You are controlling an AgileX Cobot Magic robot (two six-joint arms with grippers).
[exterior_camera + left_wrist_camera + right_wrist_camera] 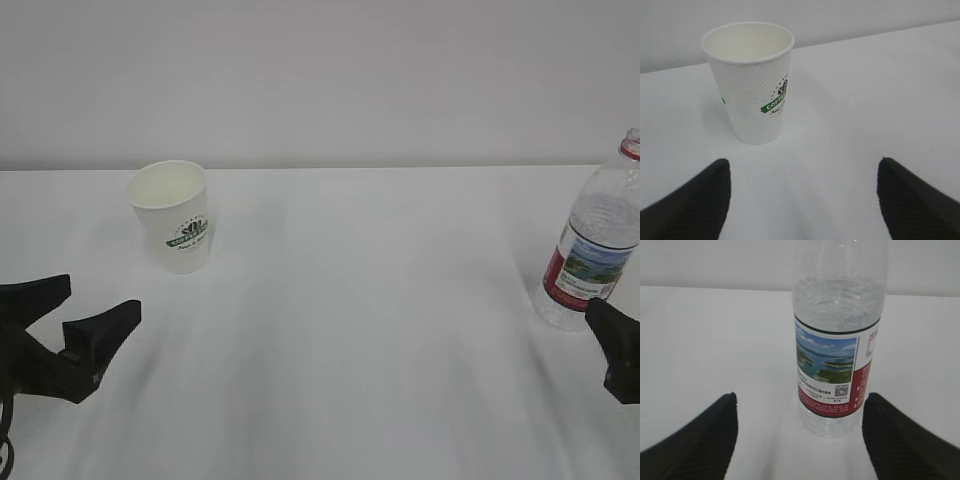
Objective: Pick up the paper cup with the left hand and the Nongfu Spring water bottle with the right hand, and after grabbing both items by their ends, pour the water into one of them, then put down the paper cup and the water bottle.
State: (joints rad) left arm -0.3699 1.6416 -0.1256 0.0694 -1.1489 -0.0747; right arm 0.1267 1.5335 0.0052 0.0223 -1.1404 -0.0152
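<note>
Grippers spread, cup and bottle both ungrasped

Nearest the exterior camera, the left hand (85,318) sits low at the left edge with its jaws wide apart and nothing between them. The right hand (799,440) is likewise spread and empty, its fingers pointing toward the Nongfu Spring water bottle (837,355), which stands upright just ahead. Farther back on the white table (380,300), the paper cup (173,215) stands upright and apart from the left fingers. In the left wrist view the cup sits left of centre, so shifting that way before advancing seems wise. Closing gently should avoid crushing it; the bottle looks open-topped, so keep it vertical.
</note>
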